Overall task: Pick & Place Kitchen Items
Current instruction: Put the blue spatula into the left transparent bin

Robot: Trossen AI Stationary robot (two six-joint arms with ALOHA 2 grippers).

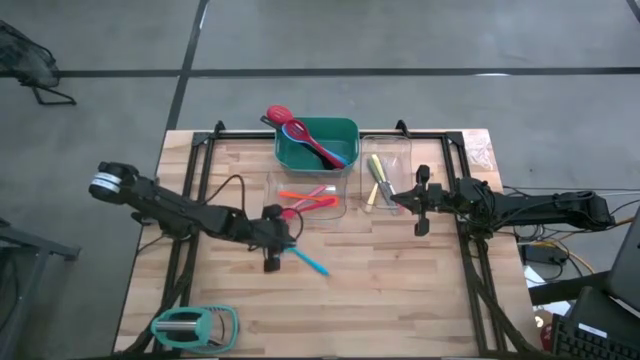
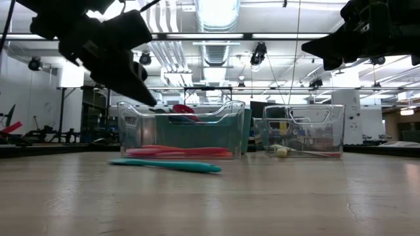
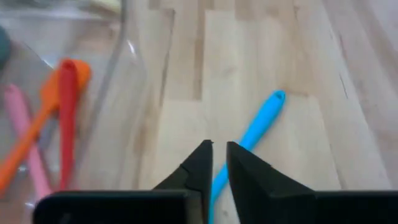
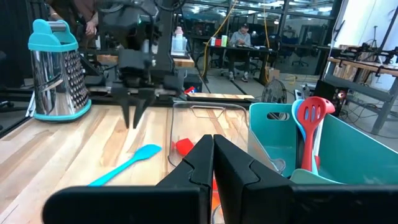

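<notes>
- Pale wooden table (image 1: 400,300) fills the bottom of our low view, with a workshop of ceiling lights and benches visible beyond it at table height.
- At the near left corner we see a mint-green and grey grater (image 1: 192,326) lying well apart from everything else.
- Over the table's middle, the left gripper (image 1: 272,262) hangs with its fingers nearly shut and holding nothing, just above the blue spatula (image 1: 310,261), which lies flat on the wood.
- Beside it we find a clear bin (image 1: 343,208) holding orange, red and pink utensils (image 1: 308,198).
- Behind that, the green bin (image 1: 340,158) carries a red spoon (image 1: 283,115) and blue pieces.
- Farther right, a second clear bin (image 1: 400,145) holds yellow utensils (image 1: 378,178).
- Over this bin's edge the right gripper (image 1: 421,222) hovers closed and empty.
</notes>
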